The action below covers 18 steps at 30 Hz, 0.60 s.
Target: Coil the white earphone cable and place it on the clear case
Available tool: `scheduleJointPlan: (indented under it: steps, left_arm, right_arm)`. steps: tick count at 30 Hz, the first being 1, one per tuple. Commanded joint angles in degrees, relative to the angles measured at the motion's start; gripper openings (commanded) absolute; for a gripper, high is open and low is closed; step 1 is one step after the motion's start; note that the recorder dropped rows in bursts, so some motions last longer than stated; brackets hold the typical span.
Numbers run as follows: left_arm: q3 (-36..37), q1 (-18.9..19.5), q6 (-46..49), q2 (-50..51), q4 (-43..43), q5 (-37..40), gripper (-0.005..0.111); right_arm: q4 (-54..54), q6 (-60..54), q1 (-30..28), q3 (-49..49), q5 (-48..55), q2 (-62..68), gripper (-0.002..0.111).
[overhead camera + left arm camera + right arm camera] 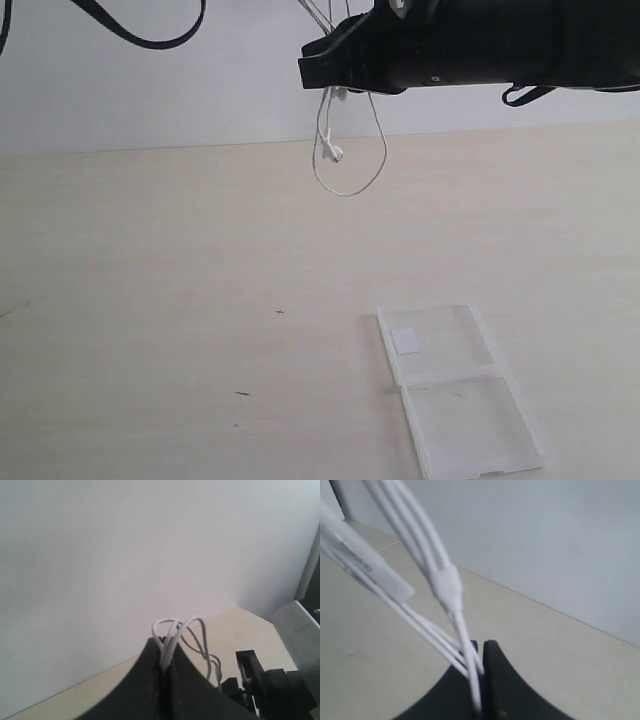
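High above the bench (150, 300), your cable (333, 152) hangs in loose loops with one earbud dangling, well clear of the surface. Your left end effector (165, 652) is pressed together on several strands that arch out past its tips. Your right end effector (481, 650) is also clamped, pinching a bundle of strands. Down on the bench, to the right, the case (470, 415) lies open and flat, with its sticker (406, 341) on the far panel.

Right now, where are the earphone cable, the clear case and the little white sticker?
earphone cable (333, 152): exterior view, on the dangling earbud.
clear case (465, 415): exterior view, on the bare nearer panel.
white sticker (407, 341): exterior view, its middle, on the farther panel.
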Motion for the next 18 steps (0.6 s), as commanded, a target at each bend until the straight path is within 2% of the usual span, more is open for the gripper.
scheduleJointPlan:
  steps: [1, 18]
  left_arm:
    - [-0.63, 0.12, -0.17, -2.99, -0.18, 0.26, 0.000]
    - [-0.63, 0.12, -0.43, -4.74, -0.29, -0.50, 0.000]
  right_arm:
    - [-1.38, 0.24, -0.68, 0.59, -6.16, 0.66, 0.000]
    - [-1.38, 0.24, -0.68, 0.59, -6.30, 0.66, 0.000]
